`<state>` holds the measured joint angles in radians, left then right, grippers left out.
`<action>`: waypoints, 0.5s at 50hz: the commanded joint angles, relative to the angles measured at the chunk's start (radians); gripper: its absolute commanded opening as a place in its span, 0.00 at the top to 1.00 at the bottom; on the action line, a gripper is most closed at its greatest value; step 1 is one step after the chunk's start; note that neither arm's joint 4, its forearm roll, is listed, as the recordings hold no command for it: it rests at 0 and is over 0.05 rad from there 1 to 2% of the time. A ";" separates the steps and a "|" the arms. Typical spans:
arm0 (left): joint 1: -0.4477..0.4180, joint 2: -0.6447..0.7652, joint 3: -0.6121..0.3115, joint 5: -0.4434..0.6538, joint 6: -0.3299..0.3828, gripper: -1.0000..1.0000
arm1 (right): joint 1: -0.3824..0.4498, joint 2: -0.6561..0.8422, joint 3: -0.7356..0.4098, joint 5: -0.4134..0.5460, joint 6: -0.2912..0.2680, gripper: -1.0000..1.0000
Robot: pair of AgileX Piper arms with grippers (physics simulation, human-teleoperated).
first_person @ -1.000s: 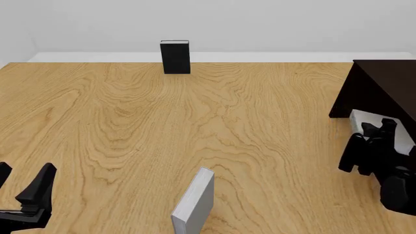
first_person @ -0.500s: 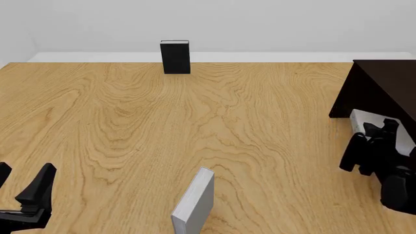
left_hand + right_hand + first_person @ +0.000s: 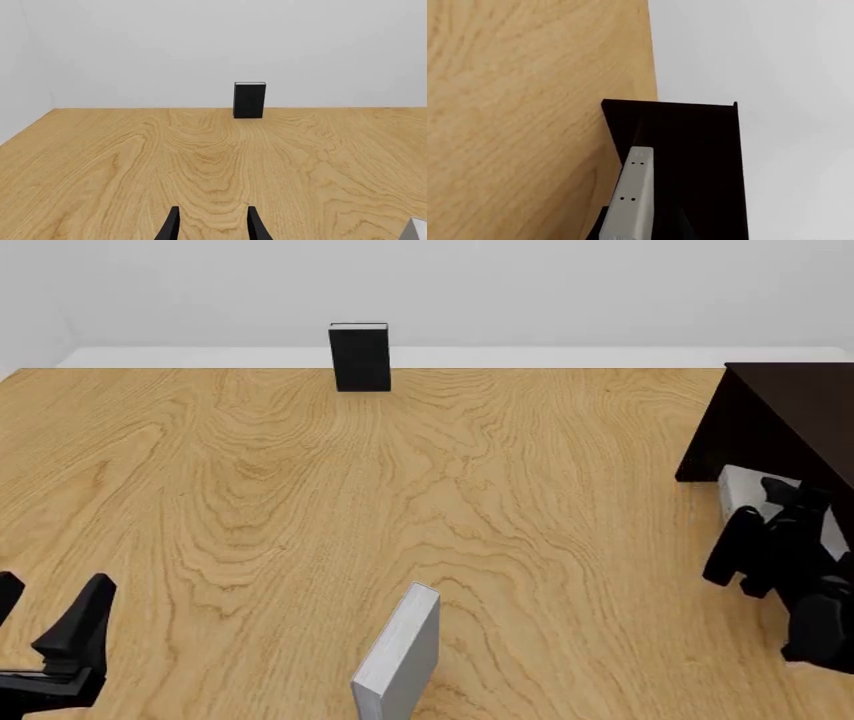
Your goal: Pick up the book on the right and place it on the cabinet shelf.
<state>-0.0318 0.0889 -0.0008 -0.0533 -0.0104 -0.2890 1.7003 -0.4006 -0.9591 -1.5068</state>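
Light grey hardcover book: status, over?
Right gripper open around light grey hardcover book, at dark brown cabinet opening. Left gripper open, idle. Nothing blocking.

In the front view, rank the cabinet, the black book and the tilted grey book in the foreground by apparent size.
1. Cabinet, largest, though cropped by the frame edge.
2. Grey book, cut off by the frame's bottom edge and nearest the camera, so its lead is unsure.
3. Black book, farthest away.

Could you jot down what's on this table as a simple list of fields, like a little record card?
Table: wooden top
Black book: upright at the far edge
Slim grey book: standing near the front edge
Cabinet: dark, boxy, on the right
Book: light grey, at the cabinet's opening
Right gripper: jaws open around the book
Left gripper: jaws apart, holding nothing
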 commanded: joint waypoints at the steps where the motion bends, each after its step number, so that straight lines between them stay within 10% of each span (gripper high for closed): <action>1: -0.001 -0.003 0.000 0.003 0.001 0.00 | -0.078 0.010 -0.020 0.066 0.018 0.00; 25: 0.000 -0.009 0.000 0.010 0.001 0.00 | -0.010 0.012 -0.006 0.066 0.033 0.00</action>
<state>-0.0317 0.0807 -0.0007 -0.0442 -0.0100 -0.2902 1.6910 -0.4093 -0.9240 -1.4804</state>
